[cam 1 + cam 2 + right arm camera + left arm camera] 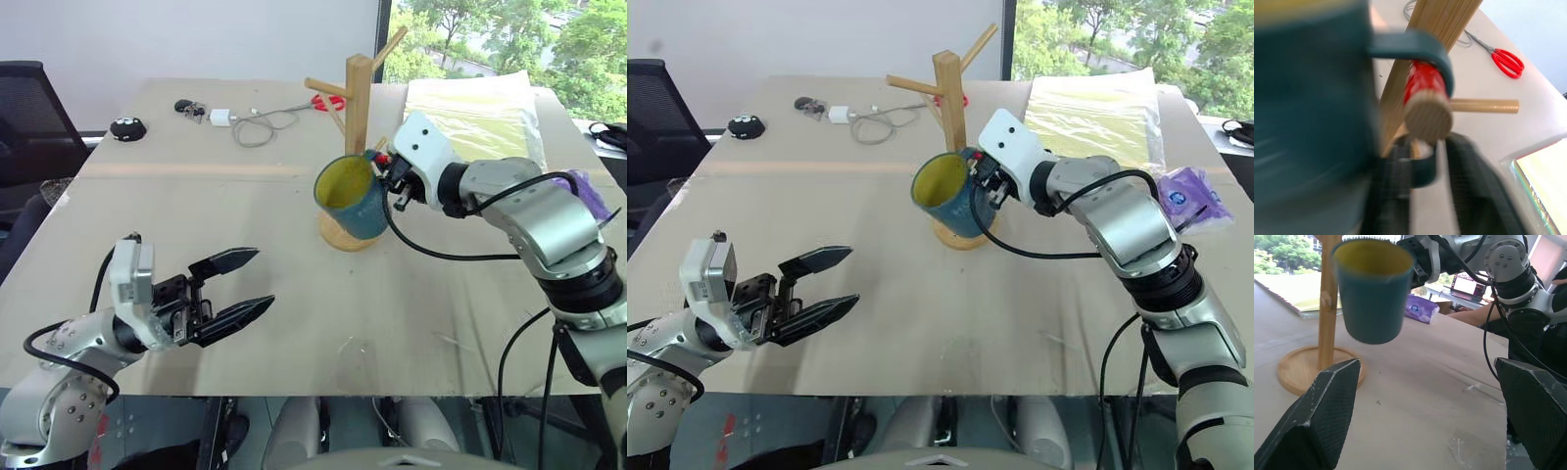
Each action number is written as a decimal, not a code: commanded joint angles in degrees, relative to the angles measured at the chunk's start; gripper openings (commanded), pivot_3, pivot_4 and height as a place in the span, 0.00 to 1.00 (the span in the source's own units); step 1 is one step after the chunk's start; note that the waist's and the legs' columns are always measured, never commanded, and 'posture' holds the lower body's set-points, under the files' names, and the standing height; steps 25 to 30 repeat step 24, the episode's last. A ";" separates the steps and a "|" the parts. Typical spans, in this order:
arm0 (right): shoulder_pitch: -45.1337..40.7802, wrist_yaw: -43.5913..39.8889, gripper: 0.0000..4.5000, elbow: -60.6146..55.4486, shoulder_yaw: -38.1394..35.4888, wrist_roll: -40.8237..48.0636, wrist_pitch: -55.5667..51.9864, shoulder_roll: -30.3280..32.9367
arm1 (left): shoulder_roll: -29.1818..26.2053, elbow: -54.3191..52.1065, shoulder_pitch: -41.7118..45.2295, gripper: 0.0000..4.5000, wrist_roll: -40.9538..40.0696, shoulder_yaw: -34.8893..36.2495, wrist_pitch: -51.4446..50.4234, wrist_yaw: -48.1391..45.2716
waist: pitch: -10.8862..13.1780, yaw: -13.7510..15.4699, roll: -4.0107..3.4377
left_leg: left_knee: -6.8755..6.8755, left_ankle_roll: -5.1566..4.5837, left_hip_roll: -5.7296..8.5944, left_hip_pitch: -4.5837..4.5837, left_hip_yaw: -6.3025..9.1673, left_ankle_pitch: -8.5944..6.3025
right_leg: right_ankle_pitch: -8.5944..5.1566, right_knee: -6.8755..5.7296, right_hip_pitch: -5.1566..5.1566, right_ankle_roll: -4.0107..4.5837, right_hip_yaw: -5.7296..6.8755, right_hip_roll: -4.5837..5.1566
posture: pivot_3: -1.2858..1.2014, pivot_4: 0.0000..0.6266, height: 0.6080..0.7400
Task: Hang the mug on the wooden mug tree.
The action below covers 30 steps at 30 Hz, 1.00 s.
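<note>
One mug [351, 197], one wooden mug tree [356, 117], two hands. The mug, dark teal outside and yellow inside, is off the table [294, 313], against the post on its 7 o'clock side, its loop handle around the red-tipped peg [1422, 95]. The right hand [390, 178], arm reaching in from 3 o'clock, has a finger at the handle's lower part; grip cannot be confirmed. The left hand [238, 286] hovers at 7 o'clock, fingers spread, empty.
</note>
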State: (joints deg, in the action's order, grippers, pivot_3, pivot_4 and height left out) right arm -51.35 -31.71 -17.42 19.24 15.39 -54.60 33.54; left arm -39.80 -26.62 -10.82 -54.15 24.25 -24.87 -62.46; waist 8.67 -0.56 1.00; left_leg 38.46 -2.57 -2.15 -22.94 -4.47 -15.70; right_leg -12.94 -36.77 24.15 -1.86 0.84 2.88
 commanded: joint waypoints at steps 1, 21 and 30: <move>2.70 -3.28 0.62 -6.86 -6.05 2.85 1.22 2.14 | 0.36 -3.24 0.51 1.00 -0.72 0.36 -0.22 2.95 | 0.00 -0.03 0.01 | 0.00 0.01 0.00 -0.01 0.00 0.00 | 0.02 0.01 0.00 -0.04 0.00 0.00 | 0.52 0.24 1.00; 68.42 -15.93 0.97 -23.49 -47.10 12.94 18.45 6.28 | -2.39 -0.81 -3.14 1.00 12.14 -4.44 -1.44 8.92 | -0.03 0.76 0.09 | -0.02 -0.25 -0.03 0.28 0.04 -0.15 | -0.14 0.04 -0.25 -0.18 -0.07 -0.09 | 0.52 0.24 1.00; 71.84 -14.84 0.97 -21.98 -45.34 10.61 22.61 4.71 | -3.00 0.10 -2.39 1.00 13.08 -5.33 -1.95 8.35 | -0.04 0.61 0.10 | 0.07 -0.25 -0.07 0.46 0.00 -0.15 | -0.17 0.01 -0.38 -0.24 -0.08 -0.09 | 0.52 0.24 1.00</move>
